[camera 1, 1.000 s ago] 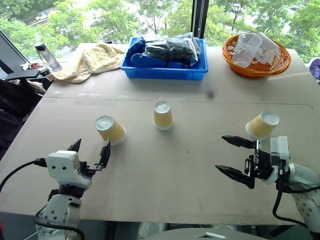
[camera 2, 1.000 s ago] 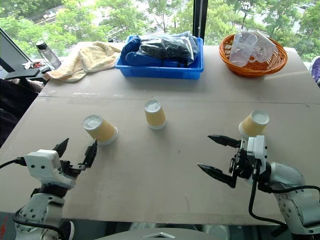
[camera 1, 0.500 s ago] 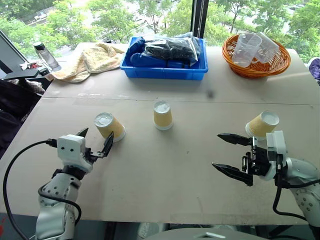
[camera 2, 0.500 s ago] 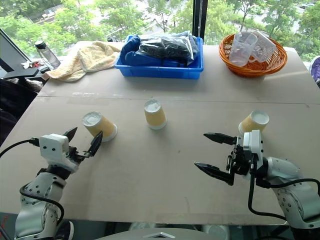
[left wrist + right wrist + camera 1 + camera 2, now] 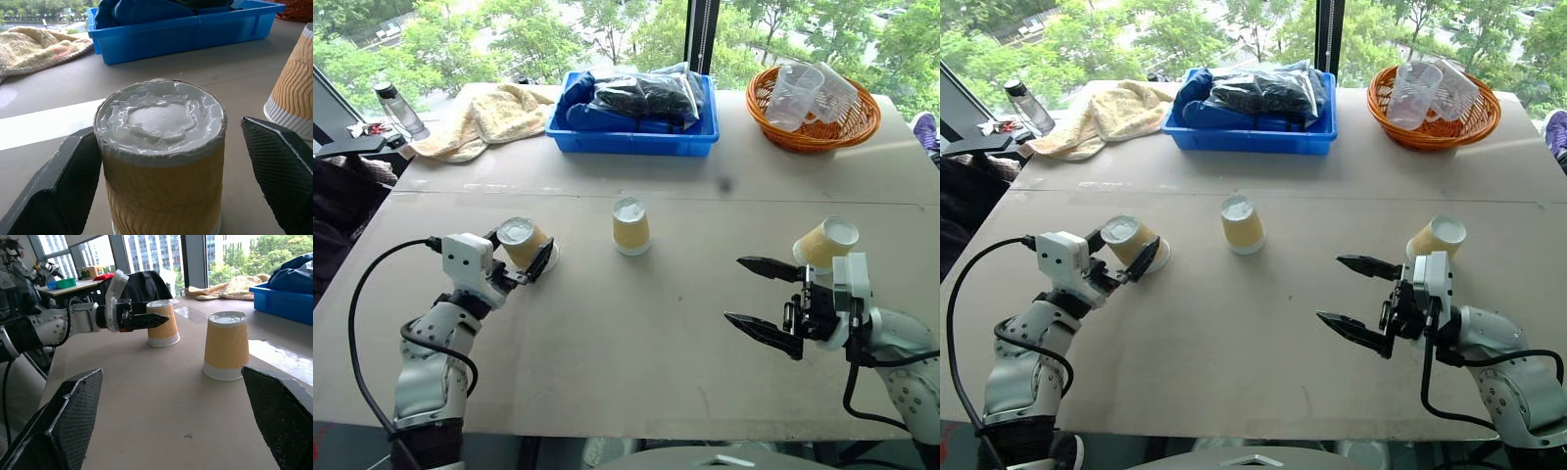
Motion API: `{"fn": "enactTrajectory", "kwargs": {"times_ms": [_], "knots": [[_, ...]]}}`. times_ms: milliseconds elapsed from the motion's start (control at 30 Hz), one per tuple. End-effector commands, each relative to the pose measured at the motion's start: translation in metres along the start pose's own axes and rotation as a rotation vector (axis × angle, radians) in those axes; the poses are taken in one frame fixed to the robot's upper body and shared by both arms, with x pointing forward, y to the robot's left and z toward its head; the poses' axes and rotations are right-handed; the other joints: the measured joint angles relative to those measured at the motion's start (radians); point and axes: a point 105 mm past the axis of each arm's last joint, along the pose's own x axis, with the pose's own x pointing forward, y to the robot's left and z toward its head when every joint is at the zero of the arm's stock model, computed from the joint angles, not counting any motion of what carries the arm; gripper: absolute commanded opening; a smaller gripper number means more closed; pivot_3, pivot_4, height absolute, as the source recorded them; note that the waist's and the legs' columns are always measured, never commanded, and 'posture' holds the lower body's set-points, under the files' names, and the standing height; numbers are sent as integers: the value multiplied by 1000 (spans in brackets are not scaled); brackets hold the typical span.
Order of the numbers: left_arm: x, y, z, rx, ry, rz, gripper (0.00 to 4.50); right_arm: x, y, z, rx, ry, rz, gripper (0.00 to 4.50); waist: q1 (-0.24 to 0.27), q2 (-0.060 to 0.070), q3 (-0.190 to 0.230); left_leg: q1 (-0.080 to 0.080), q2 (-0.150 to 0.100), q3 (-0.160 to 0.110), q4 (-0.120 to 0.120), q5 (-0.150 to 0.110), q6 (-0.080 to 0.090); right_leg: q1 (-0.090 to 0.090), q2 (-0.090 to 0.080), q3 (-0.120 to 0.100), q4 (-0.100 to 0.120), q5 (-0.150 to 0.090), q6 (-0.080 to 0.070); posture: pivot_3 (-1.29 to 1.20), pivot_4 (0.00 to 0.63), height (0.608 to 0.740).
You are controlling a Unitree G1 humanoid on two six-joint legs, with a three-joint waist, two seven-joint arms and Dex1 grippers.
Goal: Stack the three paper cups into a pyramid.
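Left cup's (image 5: 161, 161) lower edge cut off, neighbouring cup (image 5: 296, 93) half cropped

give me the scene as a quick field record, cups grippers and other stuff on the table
paper cups: three, all upside down, apart, none stacked
left cup: between the open fingers of the left gripper, not clamped
middle cup: stands alone at the table's centre
right cup: standing, just beyond the right arm
right gripper: open, holds nothing, points toward the middle of the table
far edge: towel, blue bin, orange basket with clear plastic cups
pyramid: not started
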Motion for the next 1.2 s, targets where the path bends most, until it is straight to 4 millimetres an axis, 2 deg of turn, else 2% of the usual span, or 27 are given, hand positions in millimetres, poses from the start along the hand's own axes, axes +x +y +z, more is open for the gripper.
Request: {"fn": "enactTrajectory", "kwargs": {"times_ms": [33,100,200,233,333,500,567,667,833,933,1200], "knots": [[1,0,8,-3,-44,-10,4248,3,4,13,-36,-42,14,4499,0,0,0,0,0,0,0,0,0,0,0,0,0,0,0,0,150,740],[2,0,8,-2,-46,-11,3818,3,3,13,-36,-42,14,4500,0,0,0,0,0,0,0,0,0,0,0,0,0,0,0,0,150,740],[3,-1,10,-6,-53,-17,2502,3,3,13,-36,-45,13,4500,0,0,0,0,0,0,0,1,0,0,0,0,0,0,0,0,150,740],[4,0,10,-6,-53,-17,2326,3,3,13,-36,-46,12,4500,0,0,0,0,0,0,0,1,0,0,0,0,0,0,0,0,150,740],[8,-5,13,-10,-51,-63,2325,3,2,13,-35,-47,8,4500,1,0,0,0,0,0,0,0,0,0,0,0,0,0,0,0,150,740],[19,-55,32,-58,-97,-361,2325,-4,-3,12,-32,-40,-19,4500,1,0,0,0,0,0,0,1,-2,0,-1,0,0,0,0,0,150,740],[21,-80,36,-60,-90,-506,2325,-9,-6,9,-31,-25,-35,4500,1,0,0,0,0,0,0,2,-3,0,-1,0,0,0,0,0,150,740],[25,-116,36,-48,-78,-697,2325,-17,-10,4,-30,-12,-63,4500,1,0,0,0,0,1,0,3,-3,0,-1,0,0,0,0,0,150,740],[39,-160,32,-37,-104,-886,2325,-22,-14,2,-27,-10,-87,4500,0,0,0,0,0,2,1,3,-3,1,0,0,0,1,-1,0,150,740],[48,-175,22,-41,-111,-933,2325,-26,-14,-1,-39,21,-112,4500,0,0,0,0,0,2,0,3,-2,1,0,1,0,1,-1,0,150,740],[64,-189,8,-24,-125,-979,2325,-34,-15,-8,-67,76,-151,4500,2,0,0,1,0,3,2,1,2,2,1,1,1,1,-1,0,150,740]]}}
